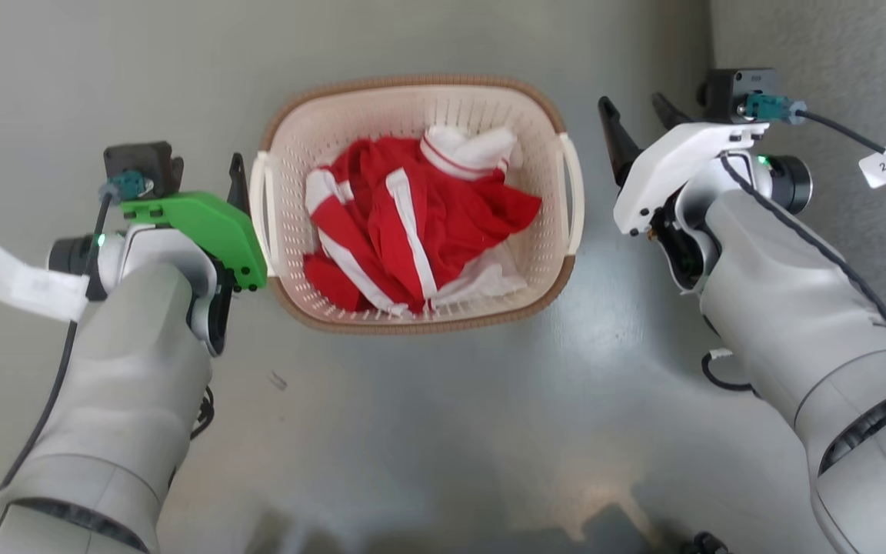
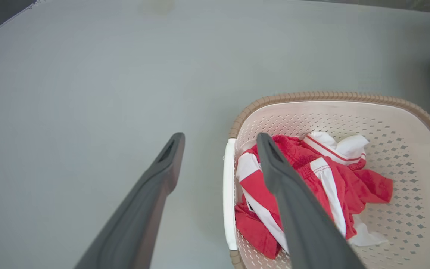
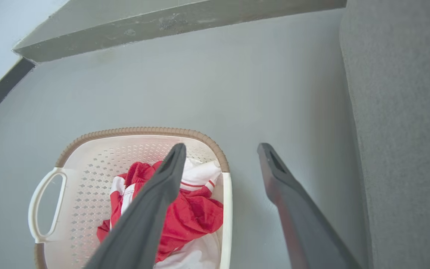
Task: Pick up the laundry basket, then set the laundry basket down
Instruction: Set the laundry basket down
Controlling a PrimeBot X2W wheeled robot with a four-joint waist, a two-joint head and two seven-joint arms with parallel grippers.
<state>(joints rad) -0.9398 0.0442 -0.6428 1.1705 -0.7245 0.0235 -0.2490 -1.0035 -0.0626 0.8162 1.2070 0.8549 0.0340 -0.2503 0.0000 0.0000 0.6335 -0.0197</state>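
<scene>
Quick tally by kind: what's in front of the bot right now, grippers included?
laundry basket: 1
red-and-white clothes bundle: 1 (number of pieces unclear)
grippers: 2, the left gripper and the right gripper, both open
Total: 4

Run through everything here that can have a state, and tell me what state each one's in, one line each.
laundry basket: upright on the floor, loaded, not gripped.
red and white garment: crumpled inside the basket.
left gripper: open at the basket's left side, not closed on it.
right gripper: open at the basket's right side, holding nothing.
</scene>
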